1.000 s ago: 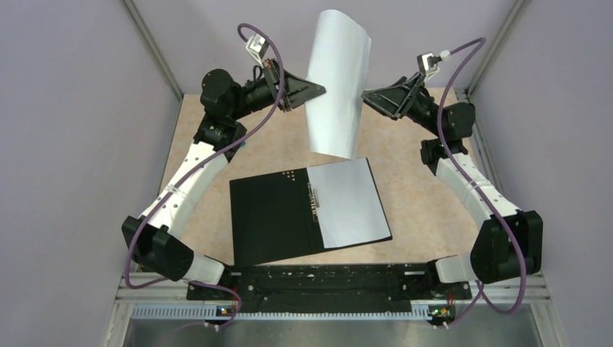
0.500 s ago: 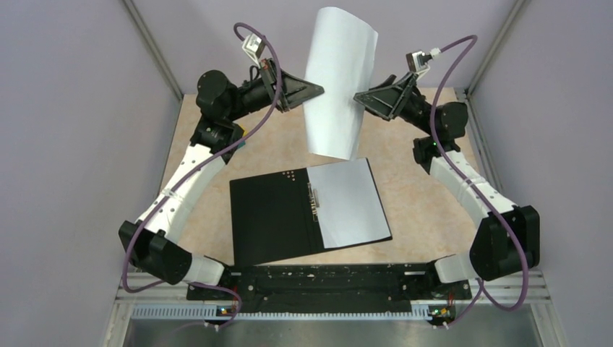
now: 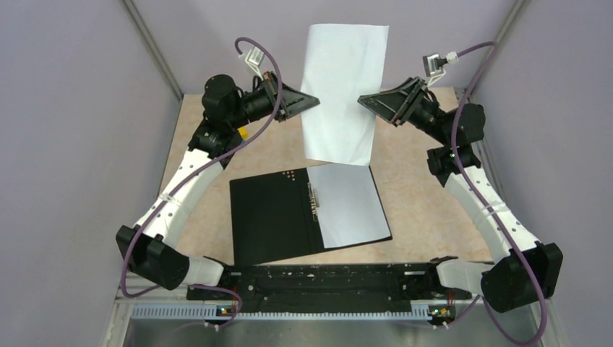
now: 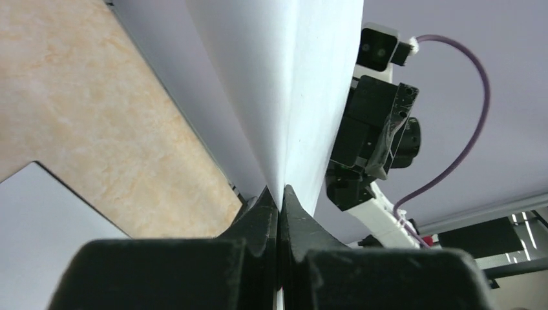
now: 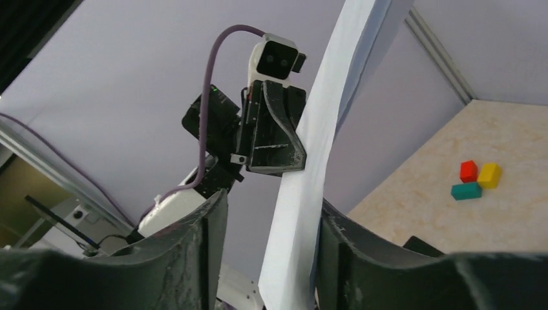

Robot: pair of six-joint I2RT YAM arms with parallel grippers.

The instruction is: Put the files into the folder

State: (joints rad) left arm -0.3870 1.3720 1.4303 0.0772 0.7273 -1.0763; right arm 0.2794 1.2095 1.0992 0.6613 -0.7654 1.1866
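1. Two white sheets were in view: the raised sheet (image 3: 340, 94) hung upright in the air over the far part of the table (image 3: 419, 210), and the flat sheet (image 3: 352, 204) lay on the right half of the open folder (image 3: 275, 217).
2. My left gripper (image 3: 312, 101) was clenched on the left edge of the raised sheet. Its wrist view showed both fingers pressed together with the paper pinched between them.
3. My right gripper (image 3: 366, 103) stood released at the sheet's right edge. Its fingers (image 5: 207, 245) were about half open and closing and the paper's edge ran through the gap. I could not tell whether either pad touched the paper.
4. From above, the lower edge of the raised sheet hung just over the folder's far edge.
5. The folder lay black side up between my two arms, with its metal spine clip (image 3: 313, 199) down the middle and its left half bare.
6. Three small blocks, red (image 5: 468, 170), yellow (image 5: 489, 174) and teal (image 5: 465, 190), sat close together on the table.
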